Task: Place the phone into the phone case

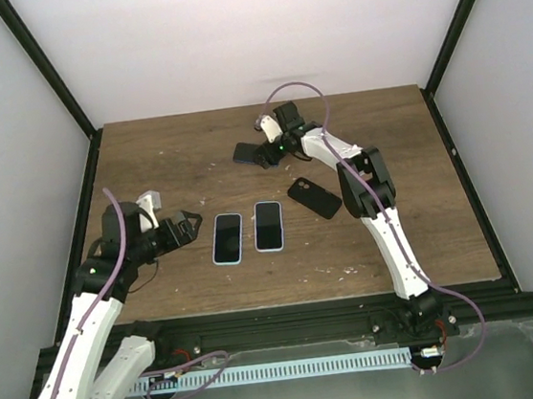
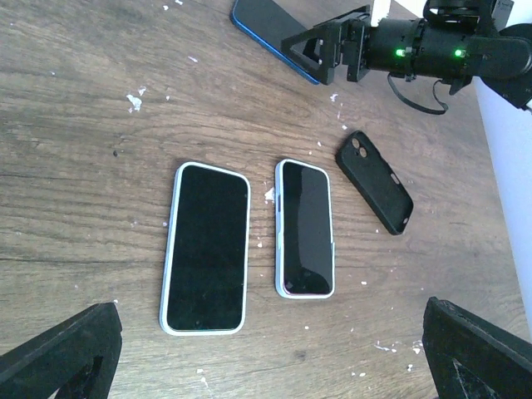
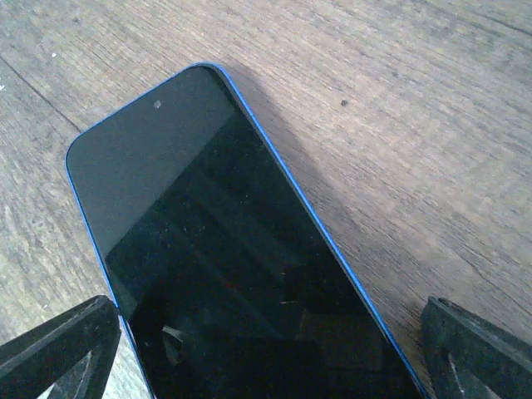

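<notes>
Off at the left, my left tool (image 1: 187,225) hangs high over the worktop (image 1: 147,165) with its jaws spread wide and nothing between them. Just ahead of it two phones lie flat, screens up and side by side. The pale-rimmed phone (image 2: 205,248) is nearer that tool and the slimmer phone (image 2: 306,228) is just beyond it. Both look to me as if they already sit in light cases, though I can't be certain. Farther on, the right tool (image 1: 263,152) is down at the blue phone (image 3: 241,249), which lies face up on the wood. Its fingers (image 3: 58,349) stand wide on either side of the phone's edges and, as far as I can see, touch neither. Near that tool, on the side toward its own arm's base, the black phone case (image 2: 376,193) lies apart from everything, seemingly back up with the camera cutout showing. By my reading the job has hardly begun: the phone is not gripped and the case is empty. What's left is to close on the phone, lift it, get the case open side up, and press the phone in.
</notes>
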